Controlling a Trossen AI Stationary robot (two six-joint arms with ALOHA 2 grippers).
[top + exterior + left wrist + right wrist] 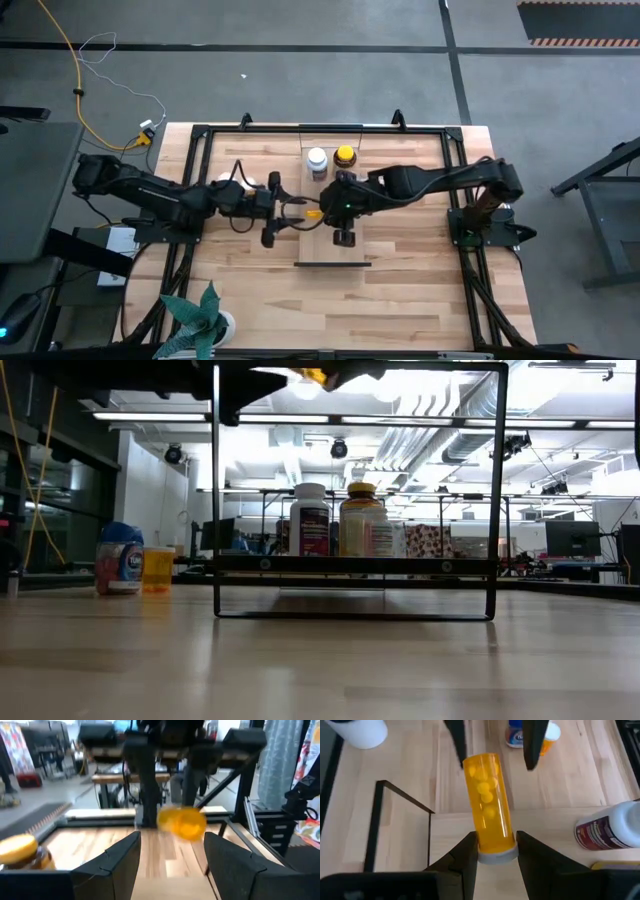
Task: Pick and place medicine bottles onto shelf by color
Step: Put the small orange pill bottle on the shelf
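Orange pill vial (pixel 488 802) held level above the shelf (pixel 332 215) — right pincer (pixel 495 851) clamped on its white cap end.
Light, rigid, slick plastic — best gripped at the cap; left pincer (pixel 171 851) waits open just beside it.

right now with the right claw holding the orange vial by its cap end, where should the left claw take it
On the bare orange body of the orange vial, beyond the right claw pinching its cap end. The vial sticks out lengthwise toward the left claw, whose open fingers face it, so come straight on and close across the round barrel.
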